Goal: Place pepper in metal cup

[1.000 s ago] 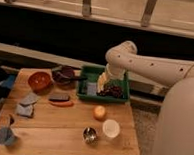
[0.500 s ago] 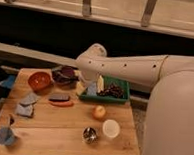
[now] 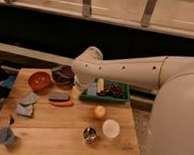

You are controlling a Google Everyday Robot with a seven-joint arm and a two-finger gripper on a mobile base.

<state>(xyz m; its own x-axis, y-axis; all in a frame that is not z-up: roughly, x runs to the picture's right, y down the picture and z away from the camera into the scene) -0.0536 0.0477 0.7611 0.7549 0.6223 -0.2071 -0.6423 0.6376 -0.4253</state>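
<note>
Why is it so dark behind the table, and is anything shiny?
Camera view: warm light falls on the wooden table, while the strip behind it is nearly black. Camera view: the metal cup shows small bright glints. Camera view: the end effector hangs below the pale, brightly lit arm, beside the green tray, near the pepper.

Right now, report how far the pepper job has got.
Nothing done yet: the pepper lies on the table, apart from the metal cup near the front edge. In hand: the tool hangs just right of the pepper, beside the tray. Left: grasp, carry, drop it in.
</note>
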